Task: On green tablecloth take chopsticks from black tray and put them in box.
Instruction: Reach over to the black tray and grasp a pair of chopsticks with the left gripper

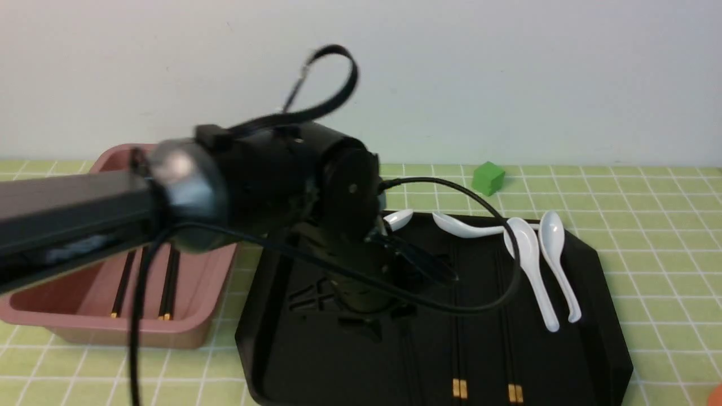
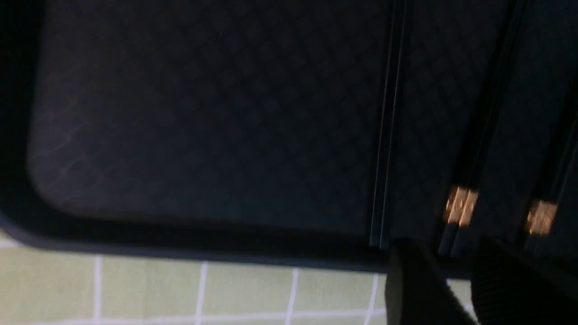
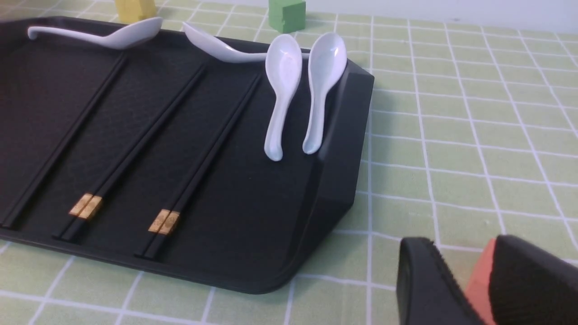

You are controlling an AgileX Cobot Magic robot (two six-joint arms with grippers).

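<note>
Green cloth w/ white grid (image 1: 654,237) on desk, pale wall behind. Black tray (image 1: 350,361) holds 3 pairs of chopsticks (image 1: 459,338) + 4 white spoons (image 1: 530,265); pink box (image 1: 192,332) w/ more chopsticks sits left of tray. L fingers (image 2: 424,289) apart over tray, nothing held.

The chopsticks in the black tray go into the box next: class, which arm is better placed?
Probably the left: its pincer hovers over the tray near the chopsticks, and the box sits on its side.

Left arm (image 1: 265,186) (partly blurred)
</note>
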